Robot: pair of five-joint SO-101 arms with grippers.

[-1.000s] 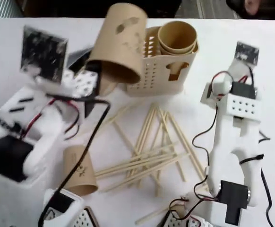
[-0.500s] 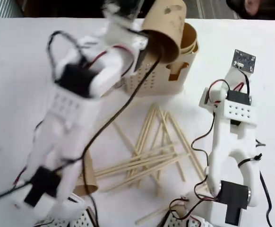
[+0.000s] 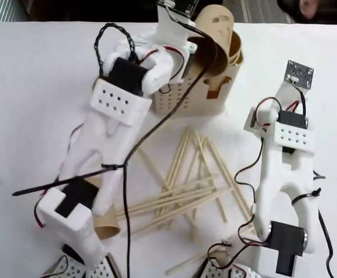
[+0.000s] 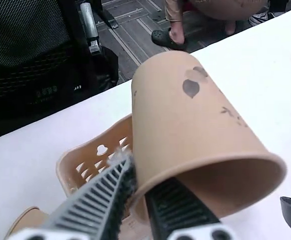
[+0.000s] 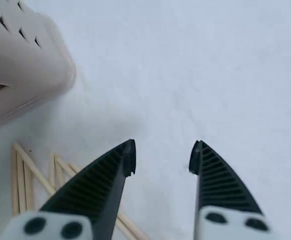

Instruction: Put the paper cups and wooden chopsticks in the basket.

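- The paper cup in your grip is tan-brown with a smooth wall, a tapered cylinder with a small dark leaf-like print on its side. It sits tilted, its open mouth towards the wrist camera and its base pointing away.
- Your left tool is clamped on that cup's rim. One ribbed dark finger is outside the wall and the other is inside the mouth.
- From above, the paper cup hangs over the far side of the basket, close beside the cups already there.
- The basket is cream plastic with rounded corners. Its walls are pierced by rows of small holes and one larger cut-out.
- A stack of paper cups of the same tan colour stands nested in the basket, mouths up.
- A second cup lies on its side on the tabletop, partly hidden under your left arm.
- The wooden chopsticks are pale, thin, straight sticks. They lie in a loose criss-crossed pile on the white tabletop between your two arms, on the near side of the basket.
- Your right tool has its two ribbed fingers spread apart and holds nothing. It hangs above bare tabletop, near a rounded corner of the basket and a few chopstick ends.
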